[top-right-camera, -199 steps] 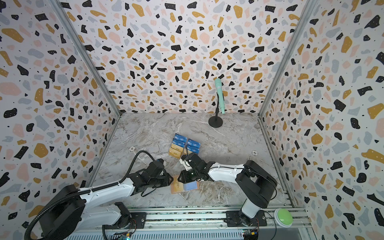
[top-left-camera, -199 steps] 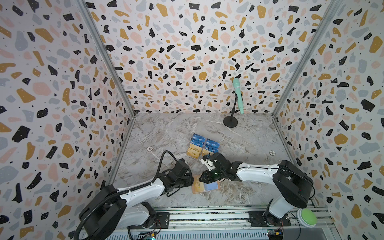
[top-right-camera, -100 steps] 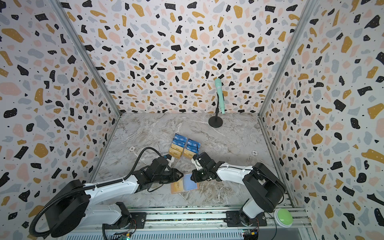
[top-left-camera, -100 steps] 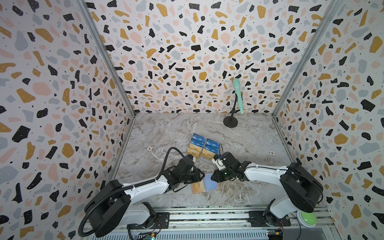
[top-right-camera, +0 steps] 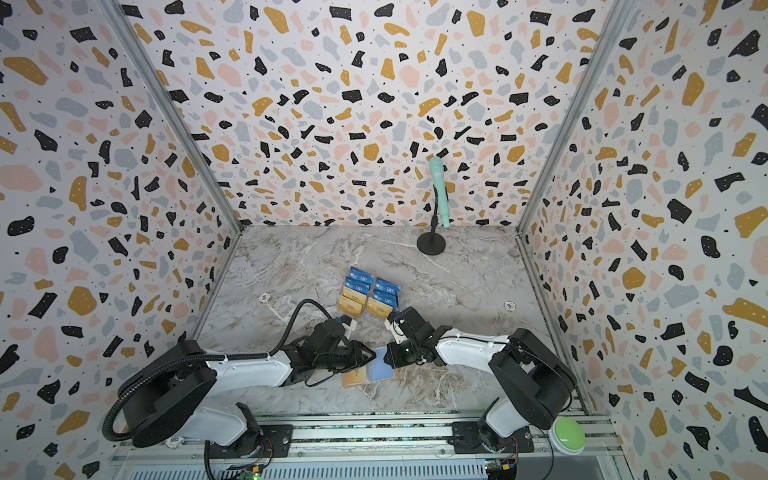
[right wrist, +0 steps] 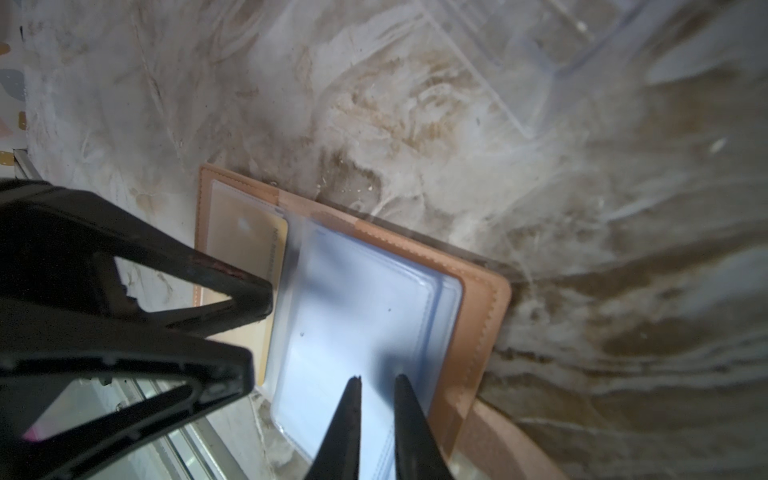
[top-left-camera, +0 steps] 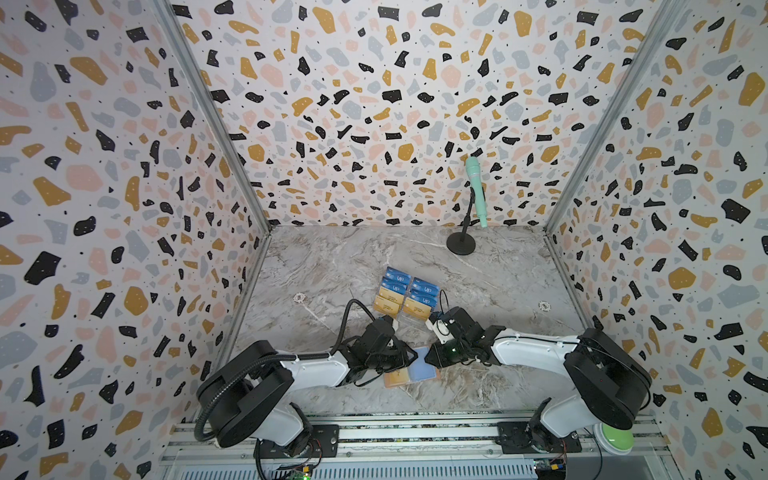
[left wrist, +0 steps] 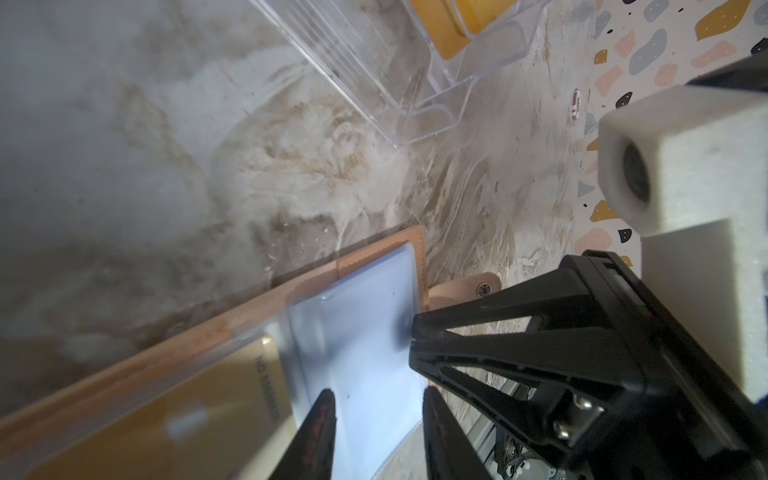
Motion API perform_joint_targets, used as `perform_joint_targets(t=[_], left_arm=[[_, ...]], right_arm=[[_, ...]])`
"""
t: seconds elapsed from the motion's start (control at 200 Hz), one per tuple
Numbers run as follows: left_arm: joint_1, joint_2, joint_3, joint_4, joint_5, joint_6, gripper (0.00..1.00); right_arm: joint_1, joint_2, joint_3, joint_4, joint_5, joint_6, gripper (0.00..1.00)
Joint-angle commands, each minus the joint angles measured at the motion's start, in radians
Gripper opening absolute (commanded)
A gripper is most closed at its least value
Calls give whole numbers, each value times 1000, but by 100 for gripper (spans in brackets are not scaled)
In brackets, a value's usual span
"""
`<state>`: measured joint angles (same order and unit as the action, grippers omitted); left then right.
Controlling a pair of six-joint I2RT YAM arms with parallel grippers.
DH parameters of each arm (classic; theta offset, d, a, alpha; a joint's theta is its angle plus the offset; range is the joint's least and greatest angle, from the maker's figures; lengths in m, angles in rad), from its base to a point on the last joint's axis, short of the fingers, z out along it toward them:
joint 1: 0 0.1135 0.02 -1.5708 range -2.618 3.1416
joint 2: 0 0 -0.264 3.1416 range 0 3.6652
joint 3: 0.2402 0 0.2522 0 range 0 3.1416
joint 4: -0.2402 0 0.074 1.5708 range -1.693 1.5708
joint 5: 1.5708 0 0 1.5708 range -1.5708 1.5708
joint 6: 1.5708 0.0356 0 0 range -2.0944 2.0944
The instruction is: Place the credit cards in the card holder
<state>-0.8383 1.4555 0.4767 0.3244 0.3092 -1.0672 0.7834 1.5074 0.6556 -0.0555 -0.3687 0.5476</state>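
Note:
The card holder (right wrist: 478, 332) lies open on the marble near the front, seen in both top views (top-left-camera: 437, 376). A gold credit card (right wrist: 253, 249) fills its left sleeve. The pale blue sleeve on its right half is empty. My left gripper (left wrist: 378, 392) hovers over the empty sleeve with its jaws apart and nothing between them. My right gripper (right wrist: 378, 378) comes from the opposite side. Its tips rest on that sleeve with only a narrow gap, and whether they pinch anything is unclear. The two grippers (top-left-camera: 413, 356) (top-left-camera: 428, 359) nearly meet.
A clear acrylic tiered stand (top-left-camera: 415, 320) just behind the holder carries several more blue (top-left-camera: 397, 277) and gold (top-left-camera: 386, 305) cards. A mint microphone (top-left-camera: 473, 191) on a black stand is at the back right. A green button (top-left-camera: 617, 432) sits on the front rail.
The left gripper has slid right onto the holder. The right gripper has drawn back toward the holder's right edge and its jaws have narrowed. The right sleeve is still empty.

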Motion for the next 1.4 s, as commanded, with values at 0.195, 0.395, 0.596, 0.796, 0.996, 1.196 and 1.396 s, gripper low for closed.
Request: perform_joint_targets(t=[0.195, 0.395, 0.596, 0.796, 0.996, 1.196, 1.396], left_arm=[[-3, 29, -13, 71, 24, -1, 37], [-8, 60, -15, 103, 37, -3, 37], [-14, 78, -10, 99, 39, 8, 37], [-17, 84, -31, 164, 57, -24, 37], [-18, 84, -47, 213, 67, -48, 37], [-18, 104, -55, 270, 84, -70, 37], [-19, 109, -69, 312, 86, -88, 37]], right_arm=[[-7, -17, -24, -33, 27, -11, 18], [-7, -18, -26, -29, 27, -8, 18], [-7, -20, -30, -23, 26, -3, 18], [-7, -18, -34, -12, 24, 3, 18], [-7, -16, -33, -7, 22, 4, 18], [-6, -13, -33, -5, 20, 5, 17], [-6, -16, -34, -3, 20, 8, 17]])
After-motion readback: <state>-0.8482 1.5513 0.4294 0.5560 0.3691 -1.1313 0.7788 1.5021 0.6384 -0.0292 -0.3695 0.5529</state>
